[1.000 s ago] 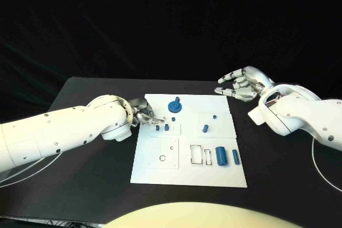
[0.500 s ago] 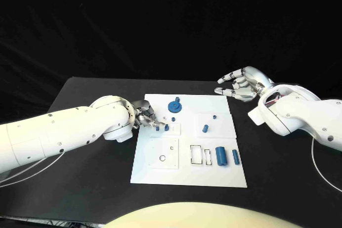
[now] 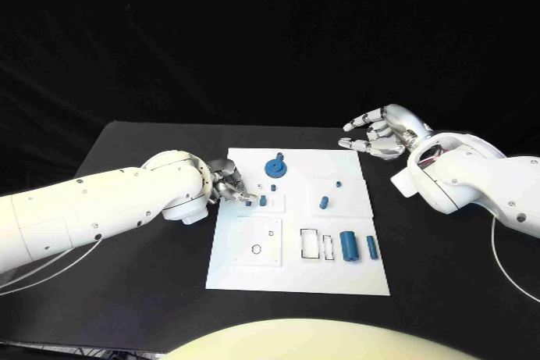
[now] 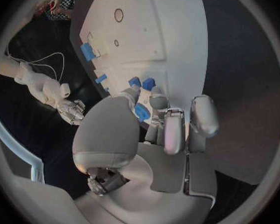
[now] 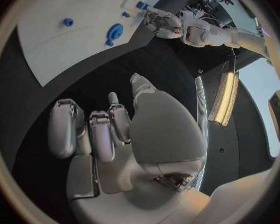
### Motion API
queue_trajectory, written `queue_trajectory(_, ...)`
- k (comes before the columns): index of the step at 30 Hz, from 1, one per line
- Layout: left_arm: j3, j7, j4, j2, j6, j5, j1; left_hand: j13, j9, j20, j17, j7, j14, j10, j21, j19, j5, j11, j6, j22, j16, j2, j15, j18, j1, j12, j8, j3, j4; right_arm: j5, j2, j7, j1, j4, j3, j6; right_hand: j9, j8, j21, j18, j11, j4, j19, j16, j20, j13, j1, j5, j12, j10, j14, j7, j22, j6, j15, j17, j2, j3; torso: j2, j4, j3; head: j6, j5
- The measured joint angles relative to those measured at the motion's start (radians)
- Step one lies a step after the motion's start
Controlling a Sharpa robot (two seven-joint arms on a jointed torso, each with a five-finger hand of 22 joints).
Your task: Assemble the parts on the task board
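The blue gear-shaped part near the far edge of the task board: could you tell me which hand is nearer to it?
Left. The left hand sits just beside the gear-shaped part at the board's edge; the right hand hovers off the task board.

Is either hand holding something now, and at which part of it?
The left hand holds nothing between its fingertips, over the task board. The right hand holds nothing.
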Motion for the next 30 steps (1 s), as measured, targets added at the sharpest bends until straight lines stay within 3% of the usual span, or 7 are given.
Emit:
queue_trajectory(16,0.0,-0.002,-0.003,0.004,0.023,0.002,0.0,0.003,-0.004,-0.004,0.0,-0.003,0.0,0.007,0.007,0.003,0.0,0.0,0.0,0.006,0.004,-0.009,0.0,0.0,0.011,0.0,0.004,0.015,-0.001,0.0,0.0,0.0,0.0,0.0,0.0,0.0,0.0,0.0,0.0,0.0,0.0,0.0,0.0,0.0,0.0,0.0,0.0,0.0,0.0,0.0,0.0,0.0,0.0,0.0,0.0,0.0,0.0,0.0,0.0,-0.0003,0.0,-0.003,-0.002)
queue_trajectory(25,-0.001,-0.002,-0.006,0.008,0.032,0.004,0.0,0.003,-0.018,-0.004,0.0,-0.005,-0.004,0.007,0.007,0.003,0.0,0.0,0.002,0.01,0.004,-0.011,-0.003,0.0,0.048,0.0,0.008,0.078,-0.002,0.0,0.0,0.0,0.0,0.001,0.0,0.0,0.0,0.0,0.0,0.0,0.0,0.0,0.0,0.0,0.0,0.0,0.0,0.0,0.0,0.0,0.0,0.0,0.0,0.0,0.0,0.0,0.0,0.0,0.0,-0.0005,0.0,-0.003,-0.002)
queue_trajectory(30,0.0,-0.002,-0.009,0.011,0.033,0.006,0.0,-0.004,-0.03,-0.004,0.0,-0.009,0.0,0.011,0.007,0.003,0.0,-0.004,-0.002,0.013,0.004,-0.025,-0.007,0.0,0.082,0.0,0.013,0.176,-0.006,-0.001,0.0,0.0,0.0,0.001,0.0,0.0,0.0,0.0,0.0,0.0,0.0,0.0,0.0,0.0,0.0,0.0,0.0,0.0,0.0,0.0,0.0,0.0,0.0,0.0,0.0,0.0,0.0,0.0,0.0,-0.0005,0.0001,-0.004,-0.003)
